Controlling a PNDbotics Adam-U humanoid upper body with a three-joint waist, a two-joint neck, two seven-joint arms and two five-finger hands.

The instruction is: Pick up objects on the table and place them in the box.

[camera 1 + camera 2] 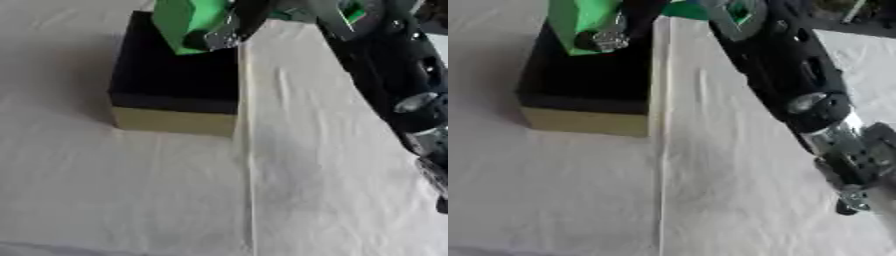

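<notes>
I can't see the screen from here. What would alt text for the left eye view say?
The robot's right hand, at the end of a black arm reaching in from the right, holds a bright green chunky block over an open yellow-sided box with a dark inside. The box stands on a table covered in creased white cloth.

The robot's right arm (798,95) reaches up from the lower right toward the upper middle, black with silver joints. Its right hand (229,27) has fingers curled, pinching something green.
</notes>
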